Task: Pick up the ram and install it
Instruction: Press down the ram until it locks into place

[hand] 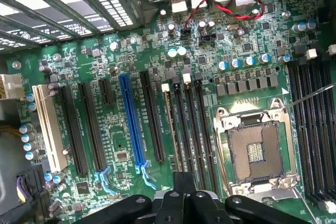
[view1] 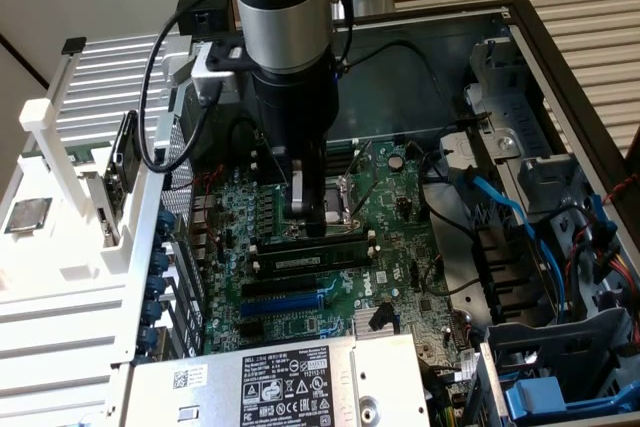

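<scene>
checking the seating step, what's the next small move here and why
Probably a short, straight press down. The shut fingers sit right over the ram, which already stands in a slot beside the empty cpu socket. Whether the slot's end clips have latched can't be told, so a gentle push on the stick's top edge seems the safest step.

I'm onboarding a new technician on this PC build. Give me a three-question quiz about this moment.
1. True or false: the hand is wide open.
2. The long coloured expansion slot is: A red, B blue, C yellow.
3. Where is the ram?
Key: 1 false, it is shut. 2 B. 3 Upright in a memory slot on the motherboard, just below the hand.
</scene>
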`<state>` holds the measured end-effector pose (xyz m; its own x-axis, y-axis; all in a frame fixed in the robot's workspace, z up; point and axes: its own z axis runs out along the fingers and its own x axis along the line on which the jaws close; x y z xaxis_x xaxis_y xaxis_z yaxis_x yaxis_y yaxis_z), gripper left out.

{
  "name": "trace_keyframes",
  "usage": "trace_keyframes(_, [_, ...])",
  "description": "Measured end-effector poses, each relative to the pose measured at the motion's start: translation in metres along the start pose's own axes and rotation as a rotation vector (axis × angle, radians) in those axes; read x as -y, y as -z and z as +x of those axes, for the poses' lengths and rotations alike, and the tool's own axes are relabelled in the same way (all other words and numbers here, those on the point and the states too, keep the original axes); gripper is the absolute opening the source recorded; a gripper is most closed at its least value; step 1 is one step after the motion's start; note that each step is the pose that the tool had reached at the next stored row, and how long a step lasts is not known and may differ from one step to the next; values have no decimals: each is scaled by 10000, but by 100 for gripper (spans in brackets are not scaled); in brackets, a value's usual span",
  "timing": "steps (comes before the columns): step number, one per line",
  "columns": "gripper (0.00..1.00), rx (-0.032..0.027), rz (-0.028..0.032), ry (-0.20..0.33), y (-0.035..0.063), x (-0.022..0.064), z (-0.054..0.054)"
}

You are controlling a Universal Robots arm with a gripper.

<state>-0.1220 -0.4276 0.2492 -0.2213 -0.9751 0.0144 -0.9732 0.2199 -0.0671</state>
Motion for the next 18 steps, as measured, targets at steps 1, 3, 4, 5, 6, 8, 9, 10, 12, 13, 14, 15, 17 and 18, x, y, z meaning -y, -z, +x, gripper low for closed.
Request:
trace_keyframes(1, [11, -22, -5, -326, 0, 0, 0])
trace_keyframes(3, [11, -68, -15, -1013, -1, 0, 0])
trace_keyframes(4, [11, -91, -19, -1352, -2, 0, 0])
trace_keyframes(5, [11, -116, -25, -1701, -3, 0, 0])
trace_keyframes(6, [11, -140, -29, -2054, -6, 0, 0])
trace_keyframes(8, [11, -185, -39, -2752, -15, -1, 0])
trace_keyframes(9, [11, -207, -44, -3085, -23, -2, -1])
trace_keyframes(10, [11, -230, -49, -3388, -23, -2, 0])
trace_keyframes(12, [11, -248, -53, -3678, -24, -2, 0])
trace_keyframes(13, [11, -268, -58, -3982, -24, -2, 0])
trace_keyframes(14, [11, -286, -61, -4259, -24, -2, 0])
trace_keyframes(15, [11, -304, -65, -4519, -24, -2, 0])
trace_keyframes(17, [11, -322, -69, -4779, -23, -2, 0])
trace_keyframes(18, [11, -330, -71, -4889, -23, -2, 0])
